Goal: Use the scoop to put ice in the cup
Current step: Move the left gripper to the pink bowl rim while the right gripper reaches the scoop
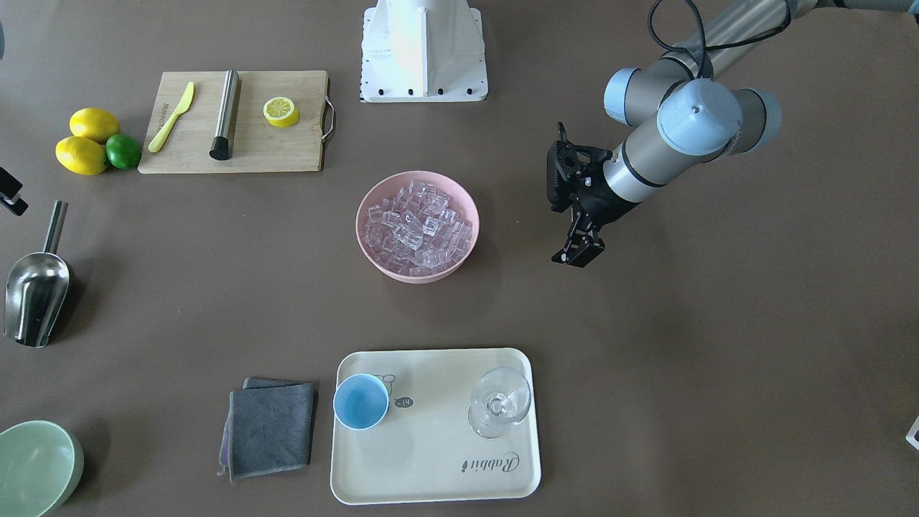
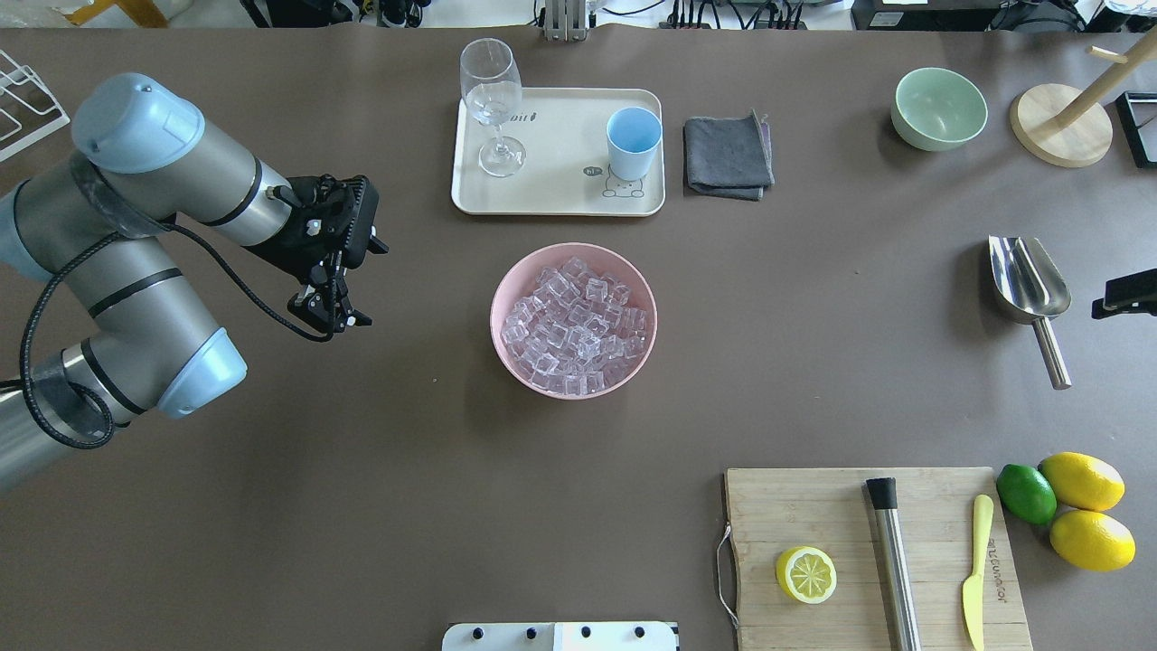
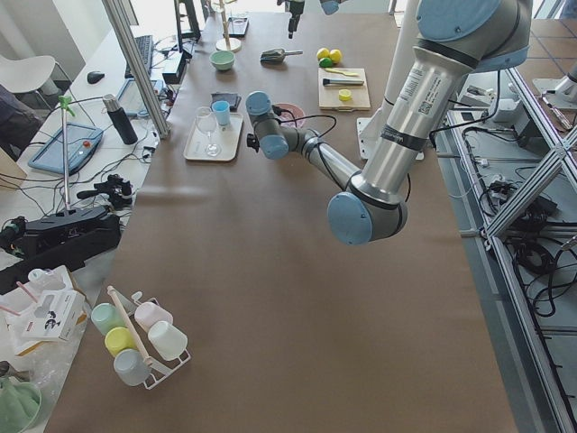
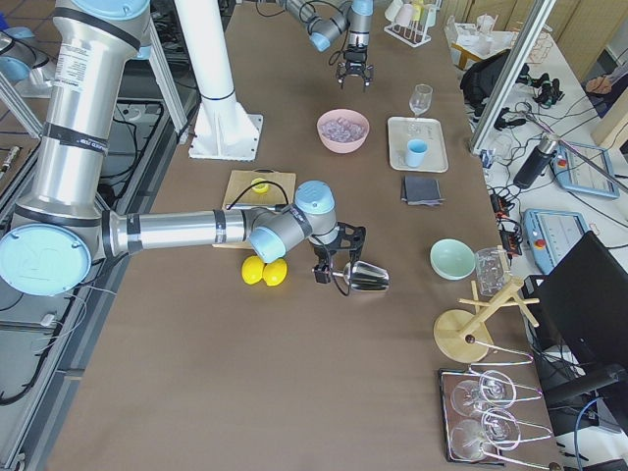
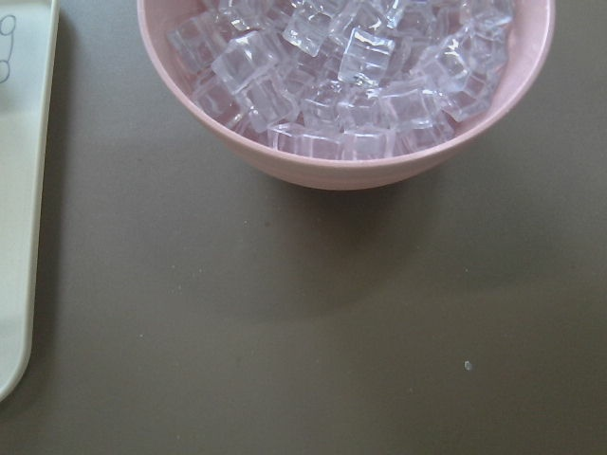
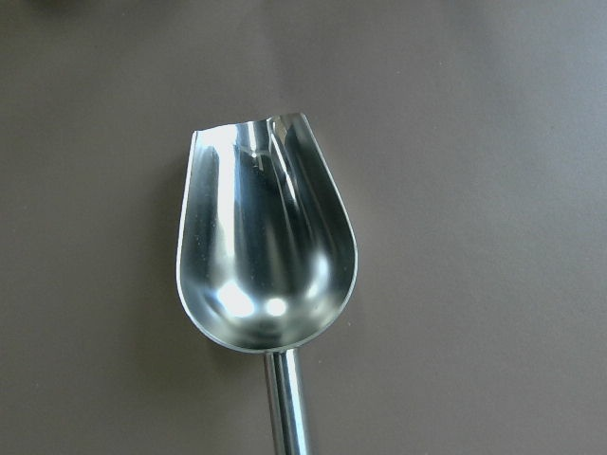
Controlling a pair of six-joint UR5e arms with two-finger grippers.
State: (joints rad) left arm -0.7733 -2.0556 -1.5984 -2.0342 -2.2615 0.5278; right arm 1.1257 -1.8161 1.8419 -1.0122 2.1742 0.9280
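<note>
Clock positions are read on the overhead view, with the pink bowl [image 2: 497,312] as the dial centre.

**Task items**
- The ice [image 2: 574,316] fills the pink bowl as a heap of clear cubes.
- The cup [image 2: 634,140] stands upright between 12 and 1 o'clock, on the right end of the cream tray [image 2: 560,181]. Its inside shows plain blue.
- The scoop [image 2: 1026,280] lies on the table at 3 o'clock, well apart from the bowl. Its handle points between 5 and 6 o'clock, and the right wrist view shows bare steel in the trough.

**End effectors**
- The left gripper [image 2: 330,316] hangs above the table at 9 o'clock, near the bowl but apart from it. Its fingers are spread wide and hold nothing.
- The right gripper [image 4: 330,270] sits near the scoop on its 3 o'clock side. Only a black edge of it enters the overhead and front views, but its fingers are wide open. No contact with the scoop is visible.

**Other items**
- A stemmed glass [image 2: 493,99] stands on the left end of the tray.
- A grey cloth [image 2: 728,155] lies just beside the tray.
- A green bowl [image 2: 940,108] is at 2 o'clock.
- A cutting board [image 2: 813,506] at 4 o'clock carries a lemon half [image 2: 805,574], a steel cylinder [image 2: 895,561] and a yellow knife [image 2: 976,570].
</note>
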